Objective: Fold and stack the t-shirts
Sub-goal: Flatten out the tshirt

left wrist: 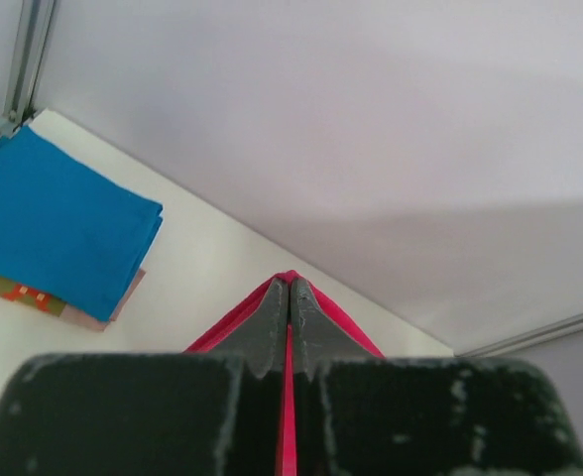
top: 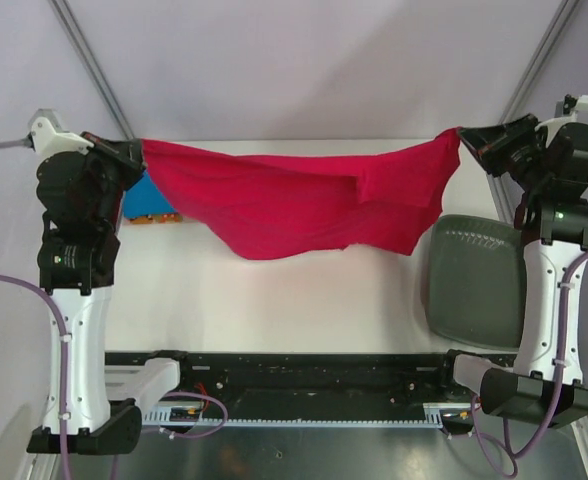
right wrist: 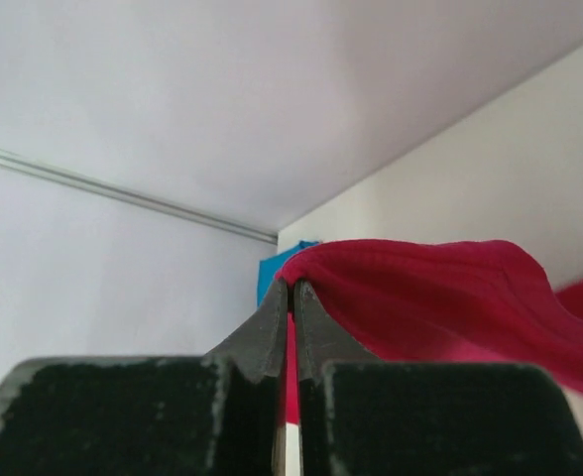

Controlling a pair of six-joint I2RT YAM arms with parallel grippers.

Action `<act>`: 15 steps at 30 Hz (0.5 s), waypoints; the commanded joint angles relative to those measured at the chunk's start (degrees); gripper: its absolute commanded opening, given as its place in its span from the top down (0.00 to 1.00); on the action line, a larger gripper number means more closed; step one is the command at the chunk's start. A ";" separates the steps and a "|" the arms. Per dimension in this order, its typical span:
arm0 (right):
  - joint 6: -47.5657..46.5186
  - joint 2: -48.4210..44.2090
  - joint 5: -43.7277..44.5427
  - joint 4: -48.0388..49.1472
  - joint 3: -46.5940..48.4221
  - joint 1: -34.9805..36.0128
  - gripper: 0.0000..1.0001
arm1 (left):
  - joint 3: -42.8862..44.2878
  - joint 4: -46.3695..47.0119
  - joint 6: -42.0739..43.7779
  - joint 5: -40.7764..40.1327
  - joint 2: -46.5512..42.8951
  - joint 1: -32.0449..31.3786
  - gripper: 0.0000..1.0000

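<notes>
Bright red soft cloth t-shirt (top: 304,200) hangs as a sagging span above the white table (top: 274,300), its 2 far ends pinched by the left claw (top: 137,152) and the right claw (top: 464,135), each pressed tight on cloth. Judged light, limp and unbreakable, it drapes freely, so hems or shoulder seams suit gripping best. The left wrist view shows the folded bright blue t-shirt (left wrist: 58,223) lying flat on a patterned orange layer (left wrist: 19,291), largely hidden from above. Only the top view shows the dark grey bin (top: 474,280).
</notes>
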 commanded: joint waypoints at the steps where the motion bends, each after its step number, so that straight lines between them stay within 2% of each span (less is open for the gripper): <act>1: 3.10 -0.49 -1.03 4.95 4.77 -0.81 1.00 | 4.87 0.50 -0.09 -2.20 2.16 0.45 1.00; 6: 5.15 3.77 -1.75 9.84 4.77 -0.77 1.00 | 7.76 0.68 -0.66 -1.79 7.98 0.45 1.00; 9: 5.88 8.29 -0.83 14.53 4.98 0.38 1.00 | 11.60 0.98 -0.61 -1.71 14.72 0.45 1.00; 12: 5.66 14.86 1.38 17.76 8.46 2.49 1.00 | 18.81 1.51 -0.45 -0.46 24.09 0.45 1.00; 15: 5.29 23.76 3.24 18.31 17.58 4.44 1.00 | 31.57 1.65 -0.18 1.92 35.29 0.52 1.00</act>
